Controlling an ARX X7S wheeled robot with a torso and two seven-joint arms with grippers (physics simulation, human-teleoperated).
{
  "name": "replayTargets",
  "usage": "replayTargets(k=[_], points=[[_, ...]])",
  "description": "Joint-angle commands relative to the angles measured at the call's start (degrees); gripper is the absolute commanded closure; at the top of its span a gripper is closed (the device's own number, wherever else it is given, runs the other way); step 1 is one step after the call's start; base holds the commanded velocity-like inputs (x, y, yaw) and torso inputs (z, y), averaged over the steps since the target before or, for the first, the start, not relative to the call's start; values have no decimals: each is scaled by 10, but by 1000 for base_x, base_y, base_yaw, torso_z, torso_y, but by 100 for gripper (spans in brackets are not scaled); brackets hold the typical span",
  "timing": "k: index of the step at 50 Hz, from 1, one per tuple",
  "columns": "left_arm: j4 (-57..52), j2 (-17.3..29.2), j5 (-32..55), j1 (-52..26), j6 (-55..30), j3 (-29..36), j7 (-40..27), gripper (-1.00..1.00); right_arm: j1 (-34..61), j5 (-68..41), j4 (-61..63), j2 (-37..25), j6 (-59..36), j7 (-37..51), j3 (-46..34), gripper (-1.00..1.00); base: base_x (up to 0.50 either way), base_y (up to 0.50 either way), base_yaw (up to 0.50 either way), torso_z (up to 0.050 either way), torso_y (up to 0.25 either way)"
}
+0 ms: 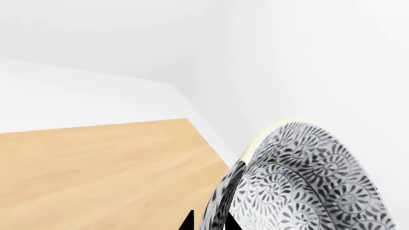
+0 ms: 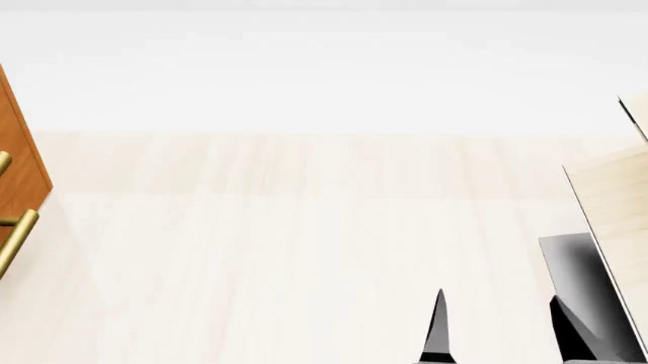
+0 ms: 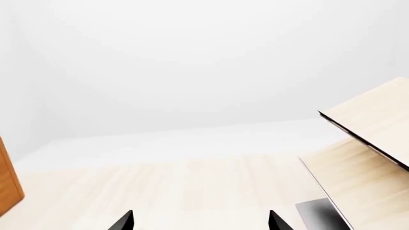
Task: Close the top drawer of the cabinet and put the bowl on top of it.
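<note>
The bowl (image 1: 313, 182), grey and white with a speckled pattern, fills the near corner of the left wrist view. My left gripper (image 1: 210, 223) is shut on its rim, one black fingertip on each side of the wall. It hangs over a tan wooden surface (image 1: 102, 167). Only a reddish-brown strip of the cabinet (image 2: 23, 159) shows at the head view's left edge, with a brass bar handle (image 2: 17, 236). I cannot tell whether the top drawer is open or shut. My right gripper (image 3: 200, 221) is open and holds nothing, low in the head view (image 2: 501, 330).
A pale light-wood structure (image 2: 612, 205) with a dark base (image 2: 577, 258) stands at the right, close to my right gripper. The pale floor (image 2: 303, 227) runs to a white wall. The cabinet's edge (image 3: 7, 184) shows in the right wrist view.
</note>
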State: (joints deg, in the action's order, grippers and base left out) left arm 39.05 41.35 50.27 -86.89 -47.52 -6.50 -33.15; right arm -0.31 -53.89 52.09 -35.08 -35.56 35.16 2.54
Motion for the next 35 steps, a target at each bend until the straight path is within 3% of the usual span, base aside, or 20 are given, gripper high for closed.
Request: replayTargets(k=[1,35], points=[[-8,11,10,30,15,-17,-4,100,5,0,2,-1,-3,5,-8,-100,0,0,0,0,0],[40,27,-11,96,65,-33,9,100,-9,8,-1,-6,12,2,-11,-100,0,0,0,0,0]])
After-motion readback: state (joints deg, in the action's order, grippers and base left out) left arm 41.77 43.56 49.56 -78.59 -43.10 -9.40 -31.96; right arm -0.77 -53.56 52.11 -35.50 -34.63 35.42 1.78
